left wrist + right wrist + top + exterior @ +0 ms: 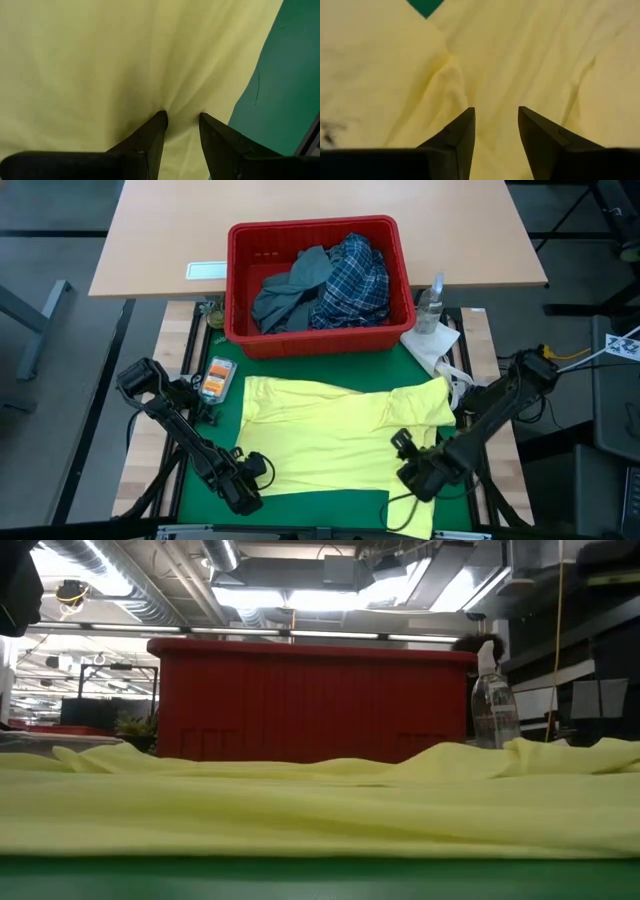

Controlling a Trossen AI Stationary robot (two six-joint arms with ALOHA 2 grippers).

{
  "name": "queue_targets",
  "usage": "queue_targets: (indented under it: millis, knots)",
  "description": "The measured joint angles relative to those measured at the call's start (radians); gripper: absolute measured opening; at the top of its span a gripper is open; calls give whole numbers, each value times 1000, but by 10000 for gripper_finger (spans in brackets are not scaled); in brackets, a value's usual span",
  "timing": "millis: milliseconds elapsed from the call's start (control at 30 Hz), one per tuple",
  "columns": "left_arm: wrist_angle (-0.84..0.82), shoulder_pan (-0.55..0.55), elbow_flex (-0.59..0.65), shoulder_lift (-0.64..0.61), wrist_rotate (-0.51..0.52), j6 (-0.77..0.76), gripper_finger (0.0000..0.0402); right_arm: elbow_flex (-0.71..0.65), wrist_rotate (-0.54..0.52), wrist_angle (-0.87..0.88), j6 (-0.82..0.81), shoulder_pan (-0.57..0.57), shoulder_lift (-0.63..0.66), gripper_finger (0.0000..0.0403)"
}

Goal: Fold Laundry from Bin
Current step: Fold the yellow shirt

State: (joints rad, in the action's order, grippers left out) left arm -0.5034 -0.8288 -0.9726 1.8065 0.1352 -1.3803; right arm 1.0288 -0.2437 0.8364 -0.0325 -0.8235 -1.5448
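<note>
A small soft yellow garment (pixel 340 448) lies spread nearly flat and lightly wrinkled on the green mat at the near part of the table. Behind it stands the rectangular red plastic bin (pixel 320 330), upright, holding a crumpled grey-blue garment (pixel 290 292) on the left and a bunched blue-white plaid shirt (pixel 352 280) beside it on the right.

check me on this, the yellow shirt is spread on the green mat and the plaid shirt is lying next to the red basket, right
Not quite. The plaid shirt is inside the red basket, not beside it, as the high view shows. The yellow shirt is indeed spread on the green mat.
</note>
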Motion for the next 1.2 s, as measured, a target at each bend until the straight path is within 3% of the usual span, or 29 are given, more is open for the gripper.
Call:
queue_targets:
  millis: [233, 467, 567, 733, 900, 1067, 1200]
  knots:
    - [10, 1, 1, 0, 3, -1, 121, -62, 230, -85, 133, 80, 0, 149]
    - [16, 1, 2, 0, 5, -1, 121, -119, 221, -89, 137, 78, 0, 144]
    - [16, 1, 2, 0, 5, -1, 121, -141, 235, -86, 136, 78, 0, 115]
    - [10, 2, 2, 0, -7, -26, 121, -143, 286, -81, 135, 78, 0, 18]
    - [-20, 2, 0, -1, -77, -65, 117, -143, 461, -8, 96, 77, 0, 25]
    - [-30, 0, 0, -2, -132, -69, 91, -143, 647, 130, 65, 77, 0, 6]
    - [-35, -1, 0, -2, -151, -69, 69, -143, 764, 206, 5, 77, 0, 16]
